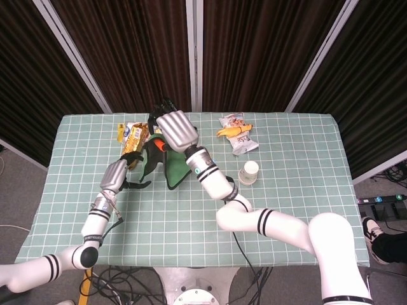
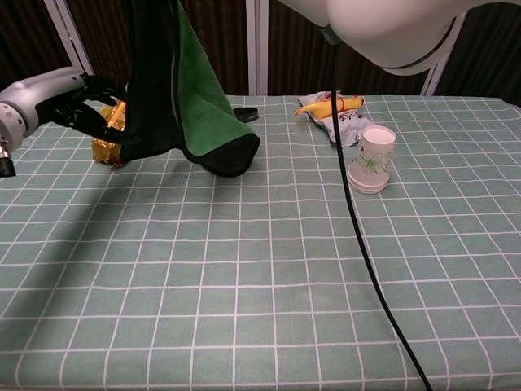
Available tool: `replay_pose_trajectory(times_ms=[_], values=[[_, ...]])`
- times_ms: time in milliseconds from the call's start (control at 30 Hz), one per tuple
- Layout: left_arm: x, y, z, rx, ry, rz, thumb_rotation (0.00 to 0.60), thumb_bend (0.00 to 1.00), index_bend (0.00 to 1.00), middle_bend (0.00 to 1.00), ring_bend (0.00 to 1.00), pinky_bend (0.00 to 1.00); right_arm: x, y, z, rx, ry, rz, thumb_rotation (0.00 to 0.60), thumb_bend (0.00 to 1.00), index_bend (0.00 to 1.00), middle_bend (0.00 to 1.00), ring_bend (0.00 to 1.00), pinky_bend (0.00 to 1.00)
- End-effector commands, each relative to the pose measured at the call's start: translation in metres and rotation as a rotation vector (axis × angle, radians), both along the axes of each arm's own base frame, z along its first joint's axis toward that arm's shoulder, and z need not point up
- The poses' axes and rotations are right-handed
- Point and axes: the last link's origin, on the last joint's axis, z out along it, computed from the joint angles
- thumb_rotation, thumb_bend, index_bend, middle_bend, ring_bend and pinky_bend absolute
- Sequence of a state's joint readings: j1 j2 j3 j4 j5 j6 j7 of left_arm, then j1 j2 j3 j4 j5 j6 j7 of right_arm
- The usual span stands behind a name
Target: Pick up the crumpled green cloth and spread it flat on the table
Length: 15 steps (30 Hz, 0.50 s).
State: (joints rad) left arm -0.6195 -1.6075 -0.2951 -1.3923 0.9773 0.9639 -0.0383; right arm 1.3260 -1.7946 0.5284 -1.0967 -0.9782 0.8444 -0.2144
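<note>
Fingers of right hand (image 1: 173,129) grip hanging green cloth (image 2: 191,106); left hand (image 2: 77,102) spread beside it.

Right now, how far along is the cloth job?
Pickup looks done: the right hand holds the green cloth up, only its lower edge near the table. In hand: the left hand is at the hanging corner; whether it grips is unclear. Left: spreading it flat.
</note>
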Motion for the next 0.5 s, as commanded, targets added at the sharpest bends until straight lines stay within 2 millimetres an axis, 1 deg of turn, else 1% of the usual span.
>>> replay_pose_trajectory(times_ms=[33, 200, 233, 333, 500], values=[[0.0, 0.002, -0.005, 0.001, 0.015, 0.009, 0.486, 0.06, 0.29, 0.19, 0.13, 0.24, 0.0, 0.0, 0.0, -0.001, -0.002, -0.002, 0.6, 0.48, 0.72, 0.33, 0.12, 0.0], [-0.001, 0.002, -0.011, 0.001, 0.035, 0.028, 0.513, 0.06, 0.3, 0.19, 0.13, 0.24, 0.0, 0.001, 0.002, 0.002, -0.012, -0.005, 0.6, 0.49, 0.72, 0.33, 0.12, 0.0], [-0.002, 0.003, -0.012, 0.005, 0.036, 0.033, 0.541, 0.06, 0.31, 0.19, 0.13, 0.24, 0.0, 0.001, 0.003, 0.003, -0.015, -0.004, 0.6, 0.49, 0.72, 0.33, 0.12, 0.0], [-0.003, 0.005, -0.014, 0.011, 0.04, 0.047, 0.593, 0.09, 0.35, 0.19, 0.13, 0.24, -0.001, 0.002, 0.005, 0.005, -0.018, 0.0, 0.6, 0.49, 0.72, 0.33, 0.12, 0.0], [-0.006, 0.005, -0.015, 0.029, 0.045, 0.064, 0.6, 0.11, 0.43, 0.19, 0.13, 0.24, -0.004, 0.004, 0.009, 0.007, -0.021, 0.003, 0.6, 0.49, 0.72, 0.33, 0.12, 0.0]])
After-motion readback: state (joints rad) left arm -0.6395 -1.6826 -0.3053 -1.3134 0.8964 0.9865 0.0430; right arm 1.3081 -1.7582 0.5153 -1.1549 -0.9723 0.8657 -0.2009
